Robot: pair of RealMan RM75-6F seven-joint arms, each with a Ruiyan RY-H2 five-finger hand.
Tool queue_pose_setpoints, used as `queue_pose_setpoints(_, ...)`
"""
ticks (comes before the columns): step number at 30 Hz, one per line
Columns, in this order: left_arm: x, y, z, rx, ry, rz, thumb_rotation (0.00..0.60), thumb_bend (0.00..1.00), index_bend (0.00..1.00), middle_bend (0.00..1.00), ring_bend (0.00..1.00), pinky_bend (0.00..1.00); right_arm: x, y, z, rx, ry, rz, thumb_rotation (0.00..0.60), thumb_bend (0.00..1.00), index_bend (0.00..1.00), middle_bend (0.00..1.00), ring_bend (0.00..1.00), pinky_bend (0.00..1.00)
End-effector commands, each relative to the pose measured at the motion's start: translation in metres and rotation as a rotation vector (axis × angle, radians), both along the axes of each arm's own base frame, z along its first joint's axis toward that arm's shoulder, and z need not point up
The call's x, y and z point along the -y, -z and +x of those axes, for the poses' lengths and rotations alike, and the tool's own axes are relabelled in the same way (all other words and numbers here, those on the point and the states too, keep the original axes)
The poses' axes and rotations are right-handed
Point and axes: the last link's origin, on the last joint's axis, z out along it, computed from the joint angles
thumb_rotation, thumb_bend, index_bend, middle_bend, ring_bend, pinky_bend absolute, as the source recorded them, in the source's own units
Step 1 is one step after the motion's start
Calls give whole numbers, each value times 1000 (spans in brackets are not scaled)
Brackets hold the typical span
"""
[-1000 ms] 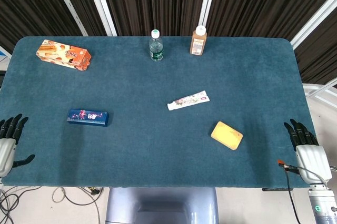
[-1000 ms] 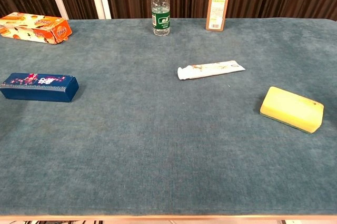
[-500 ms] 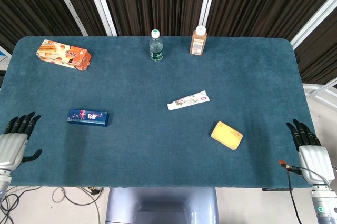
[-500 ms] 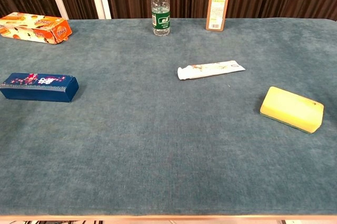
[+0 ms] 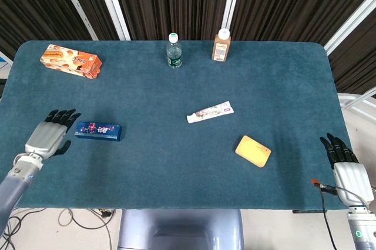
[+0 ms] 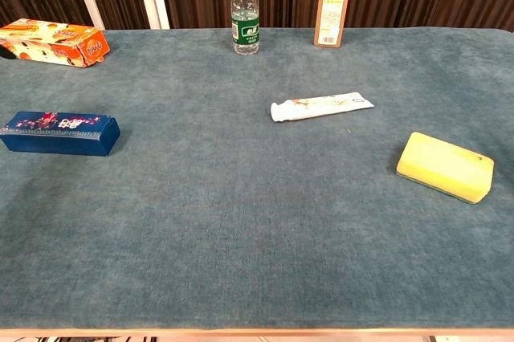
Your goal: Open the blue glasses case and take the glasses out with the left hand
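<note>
The table point(image 5: 176, 162) spreads out before me under its blue-green cloth. Of what lies on it, the orange box point(image 5: 70, 61) sits far off at eleven o'clock. The yellow sponge point(image 5: 253, 151) lies at four o'clock from the table's middle. The blue case point(image 5: 98, 130) lies flat and closed on the cloth at about nine o'clock from the middle, its long side running left to right. My left hand point(image 5: 48, 138) hovers just beside its left end, at nine o'clock from it, palm down with my fingers point(image 5: 60, 116) spread apart and empty, their dark tips reaching level with the case's far edge; whether any tip touches it I cannot tell. The toothpaste tube point(image 5: 210, 111) lies near the centre. A water bottle point(image 5: 174, 51) and a brown bottle point(image 5: 221, 46) stand at twelve o'clock. My right hand point(image 5: 345, 169) hovers over the table's right edge at four o'clock, fingers straight and apart, holding nothing.
</note>
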Motion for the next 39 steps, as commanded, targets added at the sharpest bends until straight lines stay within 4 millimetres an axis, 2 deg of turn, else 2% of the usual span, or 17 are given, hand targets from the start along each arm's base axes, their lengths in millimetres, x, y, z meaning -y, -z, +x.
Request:
queue_pose_setpoints(1,-19,9,4,-19,-6,-21,600,464,0,0,0,19,0,0,0,2,2,1,600,129,0,0,0,187)
queue_pose_setpoints(7,-34,24,3,-44,-42,-66,600,488,0,23,0,27,0,0,-1,8,8,3,600,131,0,0,0,187)
queue_pose_setpoints(13,-37,37,-1,-62,-73,-89,600,489,0,62,0,29,0,-1,-2,14,17,5,600,134,0,0,0,187)
queue_pose_setpoints(20,-33,44,-7,-74,-107,-104,600,492,0,103,0,29,0,-1,-1,17,17,7,600,143,0,0,0,187)
queue_pose_setpoints(30,-21,44,-21,-86,-168,-129,600,491,0,108,0,29,0,-1,-1,21,21,10,600,145,0,0,0,187)
queue_pose_setpoints(39,-14,47,-23,-86,-169,-145,600,491,0,114,0,29,-1,-1,-1,24,22,12,600,150,0,0,0,187)
